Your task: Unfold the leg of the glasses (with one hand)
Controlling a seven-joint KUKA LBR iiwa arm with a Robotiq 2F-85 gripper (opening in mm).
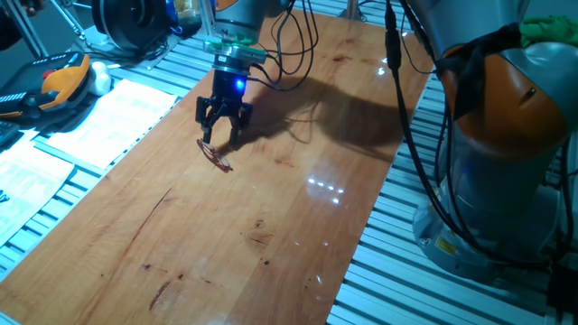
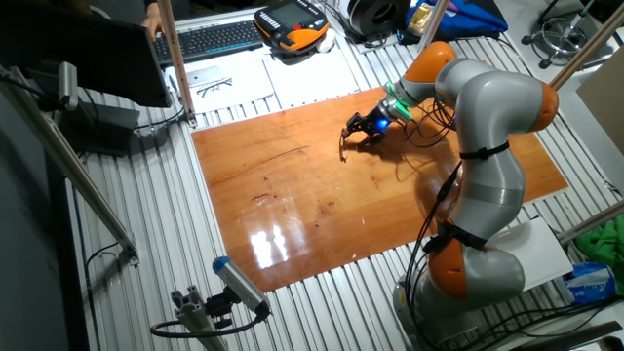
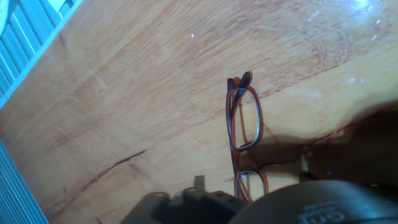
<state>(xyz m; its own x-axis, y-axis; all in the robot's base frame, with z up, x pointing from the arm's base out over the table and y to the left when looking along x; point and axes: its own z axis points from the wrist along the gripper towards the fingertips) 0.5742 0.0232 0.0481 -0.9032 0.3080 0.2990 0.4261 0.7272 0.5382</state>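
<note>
Reddish-brown glasses (image 3: 243, 134) partly hidden beneath the gripper (image 1: 221, 129).

Grey-orange arm (image 2: 487, 127), black cables, black tool (image 1: 222, 122), blue light.

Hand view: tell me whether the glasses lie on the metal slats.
No, the glasses lie on the wooden tabletop; the slats are off at the edge.

Glasses (image 1: 217, 156) on wooden tabletop (image 1: 271, 235), near its 11 o'clock edge in one fixed view | gripper (image 1: 223, 126) directly above, at 12 o'clock of glasses | paper sheets (image 1: 108, 122) off the board at 9 o'clock | robot base (image 1: 506, 171) at 3 o'clock | other fixed view: keyboard (image 2: 210, 39) at 10 o'clock beyond board.
</note>
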